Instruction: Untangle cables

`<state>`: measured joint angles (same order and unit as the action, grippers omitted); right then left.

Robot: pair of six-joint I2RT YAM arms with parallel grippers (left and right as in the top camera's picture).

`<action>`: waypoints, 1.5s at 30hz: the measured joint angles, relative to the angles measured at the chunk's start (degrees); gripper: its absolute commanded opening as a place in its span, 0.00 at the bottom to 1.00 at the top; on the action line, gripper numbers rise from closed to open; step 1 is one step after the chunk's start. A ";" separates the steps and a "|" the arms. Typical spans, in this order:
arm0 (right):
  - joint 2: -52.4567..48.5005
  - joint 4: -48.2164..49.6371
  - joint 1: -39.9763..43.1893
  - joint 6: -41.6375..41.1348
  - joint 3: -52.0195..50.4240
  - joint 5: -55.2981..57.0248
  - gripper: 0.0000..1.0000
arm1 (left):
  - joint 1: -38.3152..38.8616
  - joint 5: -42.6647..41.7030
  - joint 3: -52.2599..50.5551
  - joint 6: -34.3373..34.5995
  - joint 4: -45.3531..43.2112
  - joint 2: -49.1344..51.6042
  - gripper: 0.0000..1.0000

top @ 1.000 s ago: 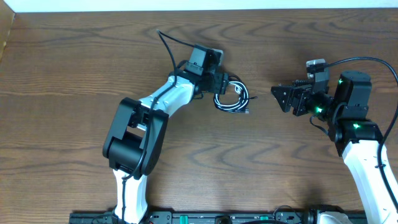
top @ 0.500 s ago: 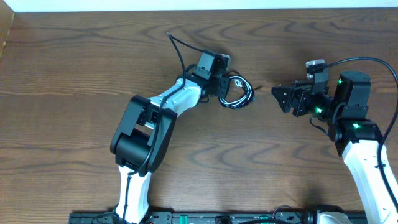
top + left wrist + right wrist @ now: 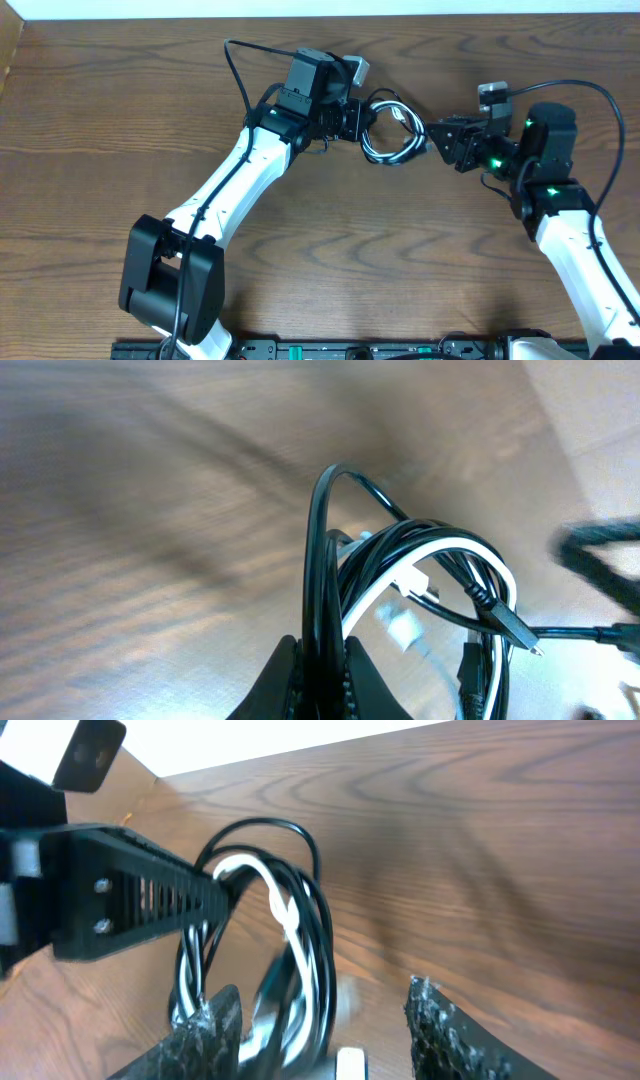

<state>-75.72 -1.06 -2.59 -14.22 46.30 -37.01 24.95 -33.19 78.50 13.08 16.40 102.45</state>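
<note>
I'm watching my left tool [image 3: 357, 120] pinching the black cord [image 3: 318, 560] of the cable bundle [image 3: 392, 140] over the tabletop [image 3: 100, 150]. The white cord [image 3: 445, 550] is looping through that bundle. My right tool [image 3: 432, 140] is standing spread, with the bundle sitting just beyond its fingertips [image 3: 215, 1020].

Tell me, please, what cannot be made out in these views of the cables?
Left wrist: the lower coil of the black cable and white cable, cut off by the bottom edge.
Right wrist: whether the right end effector touches them; the bottom edge crops the contact.
Overhead: how they cross; too small.
</note>
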 measured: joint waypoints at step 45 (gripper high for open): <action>-9.81 -5.40 -0.50 -3.80 5.33 -16.35 0.50 | -3.06 -13.31 -0.35 3.76 6.14 -11.87 0.08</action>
<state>-85.54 -6.46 -3.09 -18.02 51.64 -53.36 21.89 -46.50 78.15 16.84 22.55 90.59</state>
